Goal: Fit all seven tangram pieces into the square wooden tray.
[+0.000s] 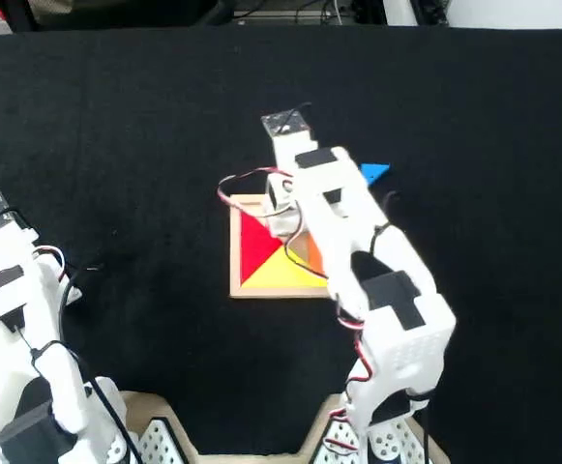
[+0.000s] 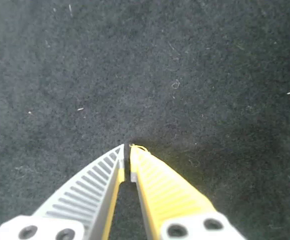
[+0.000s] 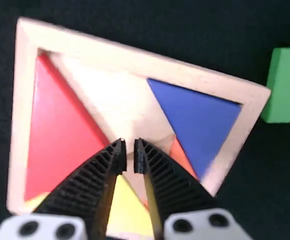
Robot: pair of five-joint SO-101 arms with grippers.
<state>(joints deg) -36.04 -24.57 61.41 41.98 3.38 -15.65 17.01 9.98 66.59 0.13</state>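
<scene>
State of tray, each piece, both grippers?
wooden tray: partly filled, bare wood mid-tray
red triangle: in tray
dark blue triangle: in tray
yellow triangle: in tray
orange piece: in tray, mostly hidden
green piece: outside tray, on cloth
light blue triangle: outside tray
right gripper: shut, empty, over tray
left gripper: shut, empty, over cloth

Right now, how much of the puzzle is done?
Done: the red triangle, yellow triangle, blue triangle and an orange piece lie in the tray. In hand: nothing seems held; the right gripper is above the tray's bare wood. Left: a green piece and a light blue triangle wait on the cloth.
</scene>
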